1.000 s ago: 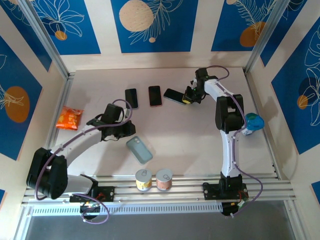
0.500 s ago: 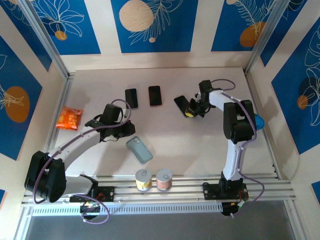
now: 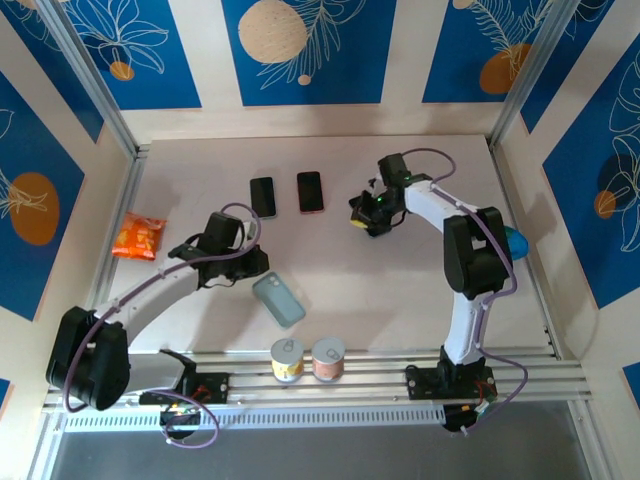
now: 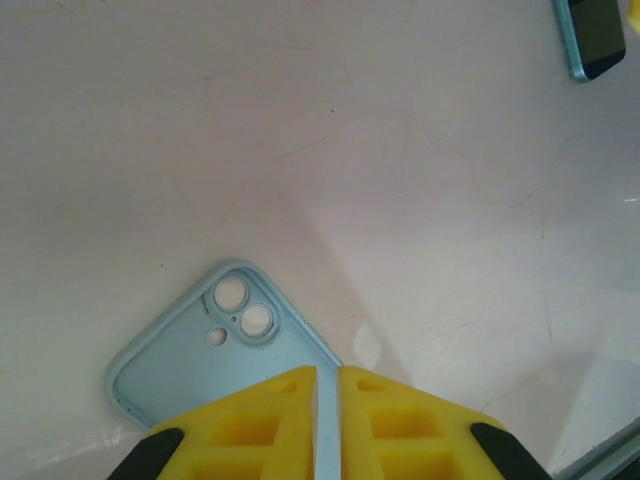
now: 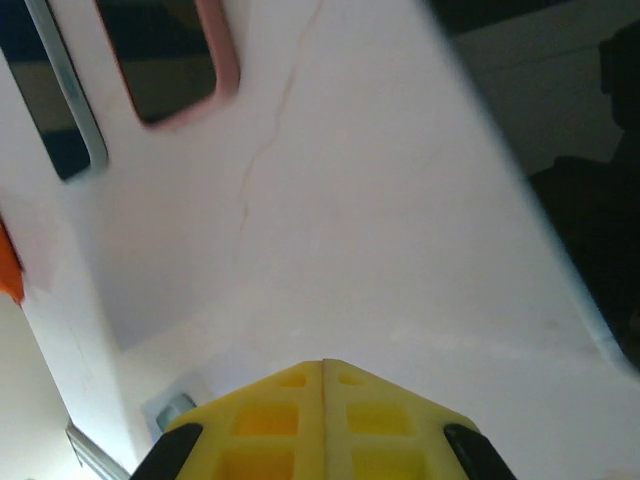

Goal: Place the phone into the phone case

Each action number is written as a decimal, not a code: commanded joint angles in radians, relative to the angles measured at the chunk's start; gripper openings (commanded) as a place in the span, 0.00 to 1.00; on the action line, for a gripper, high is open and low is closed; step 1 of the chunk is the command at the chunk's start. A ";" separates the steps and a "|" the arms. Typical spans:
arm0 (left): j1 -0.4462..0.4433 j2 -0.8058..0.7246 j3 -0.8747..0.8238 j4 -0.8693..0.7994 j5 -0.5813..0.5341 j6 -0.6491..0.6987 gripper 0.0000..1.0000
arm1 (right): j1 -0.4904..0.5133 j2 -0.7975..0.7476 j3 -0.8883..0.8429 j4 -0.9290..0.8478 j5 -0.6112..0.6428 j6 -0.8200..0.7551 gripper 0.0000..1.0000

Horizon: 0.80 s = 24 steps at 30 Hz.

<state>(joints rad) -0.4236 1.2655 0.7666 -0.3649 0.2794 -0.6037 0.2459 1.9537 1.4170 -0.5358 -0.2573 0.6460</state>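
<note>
Both arms stretched forward; left pincer point(image 4: 327, 375) nearly closed, right pincer point(image 5: 323, 365) fully closed, both angled downward.

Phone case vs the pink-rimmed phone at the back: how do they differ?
Colour: the phone case is pale blue; the pink-rimmed phone shows a dark screen inside a pink edge.
Pose: the phone case lies diagonally, the pink-rimmed phone square to the back wall.
Place: the phone case sits near the front, the pink-rimmed phone far back.
Both lie flat on the table.

White arm links point(image 3: 462, 300), black joints, looping purple cables, yellow waffle-patterned fingers point(image 4: 250, 430).
</note>
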 commanded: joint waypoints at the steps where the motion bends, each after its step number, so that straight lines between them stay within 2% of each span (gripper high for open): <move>1: 0.009 -0.026 0.000 0.005 0.003 -0.003 0.14 | -0.083 -0.022 0.013 -0.067 0.033 -0.053 0.00; 10: 0.009 -0.010 0.003 0.011 0.009 -0.004 0.14 | -0.191 0.041 -0.008 -0.083 0.102 -0.095 0.00; 24: 0.009 -0.029 -0.004 -0.009 -0.009 0.006 0.14 | -0.205 0.157 0.053 -0.108 0.127 -0.106 0.00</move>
<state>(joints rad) -0.4236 1.2575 0.7666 -0.3573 0.2790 -0.6033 0.0452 2.0777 1.4536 -0.6094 -0.1562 0.5587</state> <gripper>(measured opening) 0.138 0.043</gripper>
